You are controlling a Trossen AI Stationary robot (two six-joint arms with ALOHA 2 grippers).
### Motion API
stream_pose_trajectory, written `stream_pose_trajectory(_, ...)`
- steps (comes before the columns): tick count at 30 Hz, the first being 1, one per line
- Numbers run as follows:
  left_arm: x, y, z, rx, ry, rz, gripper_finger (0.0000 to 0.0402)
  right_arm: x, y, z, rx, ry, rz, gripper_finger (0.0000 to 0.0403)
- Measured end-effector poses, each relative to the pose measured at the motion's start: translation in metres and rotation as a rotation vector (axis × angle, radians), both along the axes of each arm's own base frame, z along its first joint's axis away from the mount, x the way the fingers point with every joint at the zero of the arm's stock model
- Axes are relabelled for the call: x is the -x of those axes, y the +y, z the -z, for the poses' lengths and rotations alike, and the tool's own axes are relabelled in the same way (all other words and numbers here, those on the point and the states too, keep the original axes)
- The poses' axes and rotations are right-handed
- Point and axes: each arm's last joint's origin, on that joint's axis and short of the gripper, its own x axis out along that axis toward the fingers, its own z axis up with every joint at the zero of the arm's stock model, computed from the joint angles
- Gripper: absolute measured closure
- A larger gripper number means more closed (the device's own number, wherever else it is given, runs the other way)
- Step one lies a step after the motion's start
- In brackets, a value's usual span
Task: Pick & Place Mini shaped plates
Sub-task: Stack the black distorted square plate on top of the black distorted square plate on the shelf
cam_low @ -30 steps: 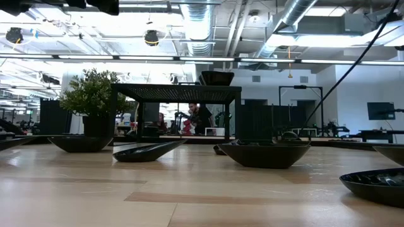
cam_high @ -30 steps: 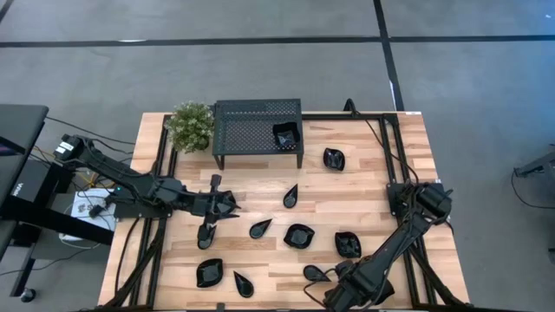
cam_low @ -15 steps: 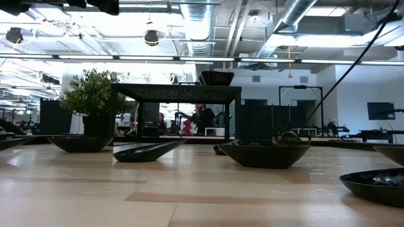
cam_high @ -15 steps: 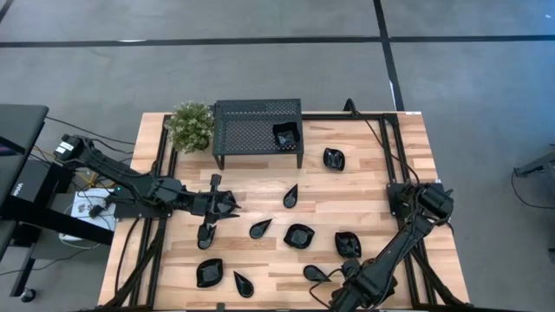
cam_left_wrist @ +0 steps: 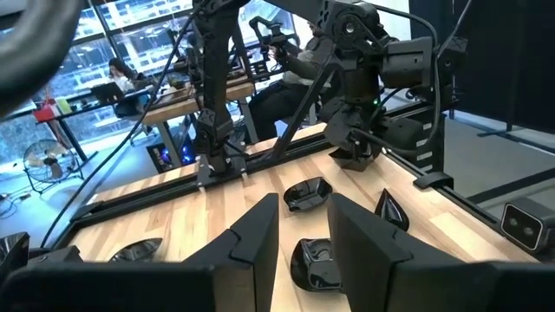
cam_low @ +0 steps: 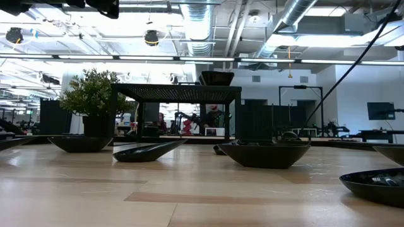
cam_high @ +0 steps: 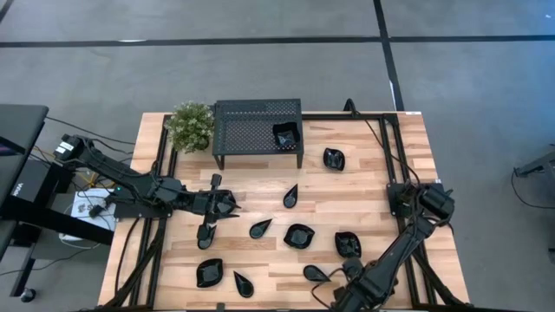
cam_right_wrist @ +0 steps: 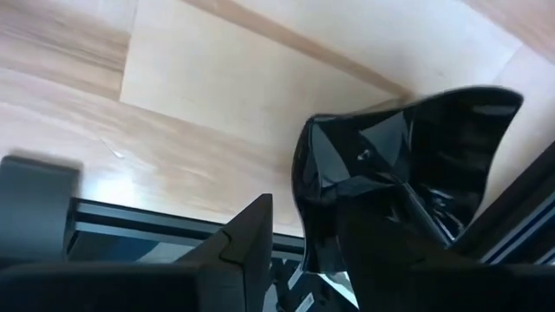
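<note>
Several glossy black mini plates lie on the wooden table: teardrop ones (cam_high: 290,196) (cam_high: 260,229) (cam_high: 316,273), squarish ones (cam_high: 298,235) (cam_high: 348,244) (cam_high: 208,272). One more (cam_high: 284,134) sits on the black perforated rack (cam_high: 251,121). My right gripper (cam_right_wrist: 303,238) is at the table's near edge (cam_high: 351,286), pointing down, with a wavy-rimmed plate (cam_right_wrist: 408,165) at its fingers. My left gripper (cam_high: 232,205) hovers left of centre, level, slightly open and holding nothing; a teardrop plate (cam_high: 205,236) lies just near of it. My right gripper is still open about the wavy-rimmed plate's rim wall (cam_right_wrist: 308,199), which stands in the gap between the two fingers. One finger (cam_right_wrist: 247,251) is outside the wall, the other in the hollow. The fingers come from above. Whether the plate is clear of the table does not show.
A green potted plant (cam_high: 191,126) stands left of the rack at the far edge. Black rails (cam_high: 160,217) (cam_high: 395,156) run along both table sides. The low view shows plates (cam_low: 265,153) (cam_low: 148,150) in front of the rack (cam_low: 177,91). Bare wood lies right of the rack.
My right arm has edged a little toward the table's right along the near edge. The plates on the table lie as before.
</note>
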Motion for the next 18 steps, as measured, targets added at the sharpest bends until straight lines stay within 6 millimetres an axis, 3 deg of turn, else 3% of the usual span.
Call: stream_pose_trajectory(18,0.0000,0.0000,0.0000,0.001,0.000,0.000,0.0298,0.0034,0.0045,0.0050,0.072,-0.076,-0.009,0.0280)
